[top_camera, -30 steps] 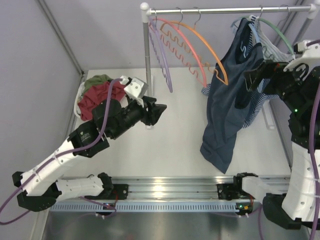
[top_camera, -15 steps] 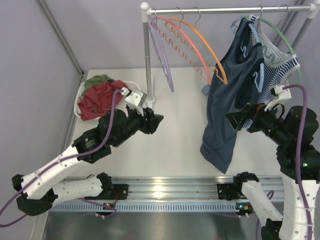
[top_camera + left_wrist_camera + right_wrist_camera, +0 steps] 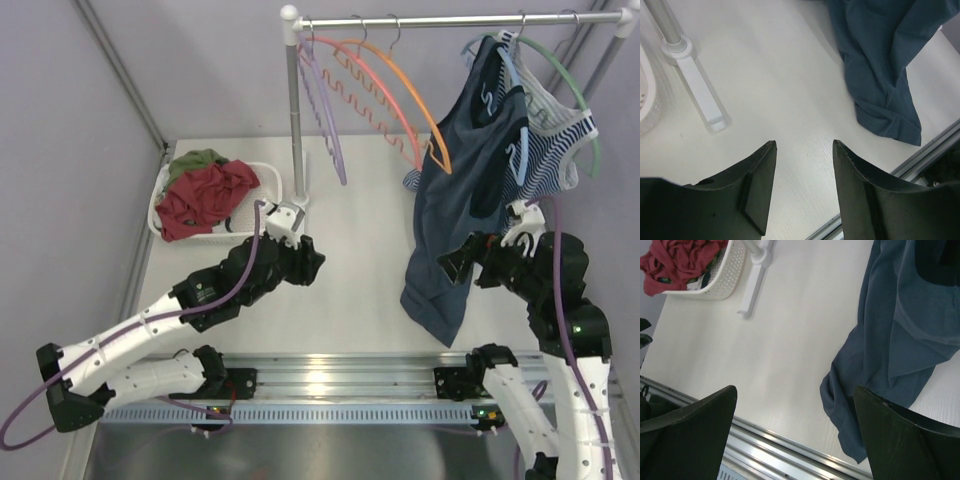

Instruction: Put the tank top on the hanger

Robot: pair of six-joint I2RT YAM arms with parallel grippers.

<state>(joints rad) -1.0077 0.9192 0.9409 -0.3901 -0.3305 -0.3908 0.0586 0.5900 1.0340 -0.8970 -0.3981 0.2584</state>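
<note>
The navy tank top (image 3: 455, 215) hangs from the light-blue hanger (image 3: 509, 72) on the rail at the right, and its hem reaches the table. My right gripper (image 3: 452, 266) is open and empty, in front of the top's lower part and apart from it. My left gripper (image 3: 312, 262) is open and empty over the middle of the table, left of the top. The left wrist view shows the top (image 3: 880, 65) beyond my open left gripper (image 3: 804, 145). The right wrist view shows the top (image 3: 900, 340) ahead of my wide-open right gripper (image 3: 795, 390).
A blue-and-white striped top (image 3: 560, 140) hangs on a green hanger (image 3: 572, 82) behind the tank top. Orange (image 3: 405, 90) and purple (image 3: 325, 110) hangers hang on the rail. The rack post (image 3: 293, 110) and its foot (image 3: 697, 90) stand mid-table. A white basket (image 3: 263, 178) holds red clothes (image 3: 205, 195).
My right gripper has dropped from up at the tank top near the hanger to low in front of it, empty. My left gripper has come down over the table.
</note>
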